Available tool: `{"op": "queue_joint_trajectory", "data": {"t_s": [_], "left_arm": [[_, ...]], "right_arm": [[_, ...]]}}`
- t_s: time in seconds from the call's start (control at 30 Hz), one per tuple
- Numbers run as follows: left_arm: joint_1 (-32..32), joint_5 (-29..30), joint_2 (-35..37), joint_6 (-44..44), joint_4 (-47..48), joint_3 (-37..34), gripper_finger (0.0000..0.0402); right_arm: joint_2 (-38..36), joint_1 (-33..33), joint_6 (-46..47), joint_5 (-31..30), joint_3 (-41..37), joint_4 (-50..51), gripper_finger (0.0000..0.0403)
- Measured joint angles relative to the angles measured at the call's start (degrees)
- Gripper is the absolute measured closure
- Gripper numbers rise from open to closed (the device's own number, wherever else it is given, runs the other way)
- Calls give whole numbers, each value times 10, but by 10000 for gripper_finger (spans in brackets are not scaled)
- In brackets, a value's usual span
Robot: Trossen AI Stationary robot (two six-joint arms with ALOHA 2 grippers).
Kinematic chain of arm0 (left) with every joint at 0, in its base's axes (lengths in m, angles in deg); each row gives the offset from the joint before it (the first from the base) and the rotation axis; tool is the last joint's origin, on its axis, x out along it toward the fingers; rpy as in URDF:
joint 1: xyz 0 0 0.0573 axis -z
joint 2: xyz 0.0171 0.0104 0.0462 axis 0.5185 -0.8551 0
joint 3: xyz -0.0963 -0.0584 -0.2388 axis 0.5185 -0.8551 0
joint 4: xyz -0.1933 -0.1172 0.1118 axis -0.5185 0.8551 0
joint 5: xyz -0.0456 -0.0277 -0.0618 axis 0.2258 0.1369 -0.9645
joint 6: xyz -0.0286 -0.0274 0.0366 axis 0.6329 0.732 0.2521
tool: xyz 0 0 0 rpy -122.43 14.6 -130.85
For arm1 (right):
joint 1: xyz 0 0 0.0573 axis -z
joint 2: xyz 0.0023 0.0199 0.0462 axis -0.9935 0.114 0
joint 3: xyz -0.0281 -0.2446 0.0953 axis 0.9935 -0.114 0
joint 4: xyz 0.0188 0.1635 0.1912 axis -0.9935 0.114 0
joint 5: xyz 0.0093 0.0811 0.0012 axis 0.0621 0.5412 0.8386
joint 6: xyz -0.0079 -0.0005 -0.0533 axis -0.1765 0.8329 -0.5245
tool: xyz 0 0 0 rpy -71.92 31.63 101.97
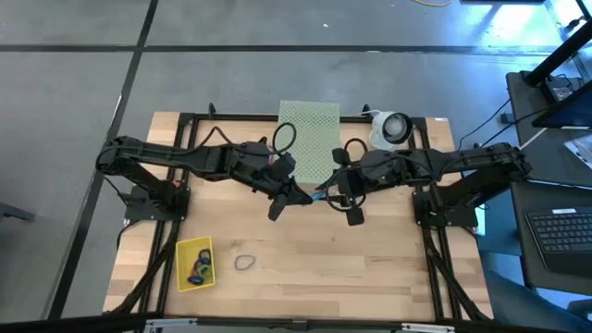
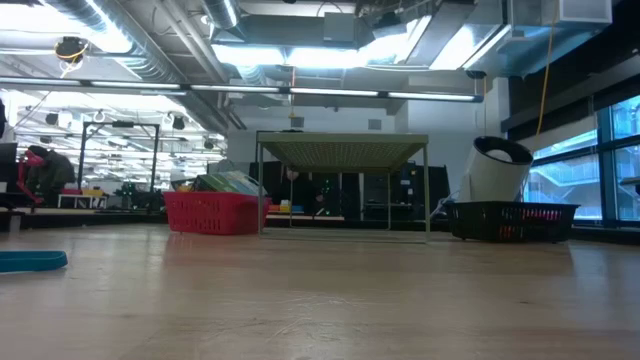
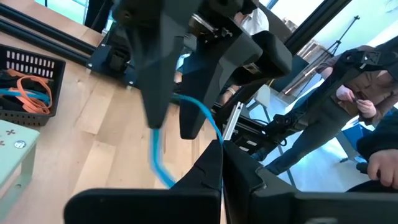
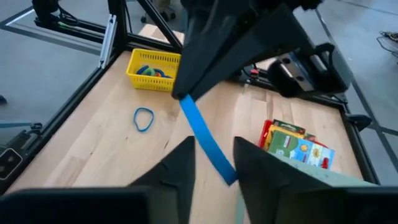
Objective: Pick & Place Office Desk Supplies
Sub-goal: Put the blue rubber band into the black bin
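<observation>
Handover looks to be the step in hand; both arms meet above mid-worktop, a blue band between them; the left gripper has its fingers closed on one end, the right gripper still closing around the other; a second band lies loose beside the yellow tray, which already holds several; next, one side should probably let go so the other can carry the band to the tray, without it snapping away.
</observation>
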Motion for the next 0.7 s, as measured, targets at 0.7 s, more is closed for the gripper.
{"op": "queue_joint_trajectory", "data": {"t_s": [0.7], "left_arm": [[-12,-4,9,-15,-1,0,359]], "right_arm": [[-3,1,133,-14,0,18,401]]}}
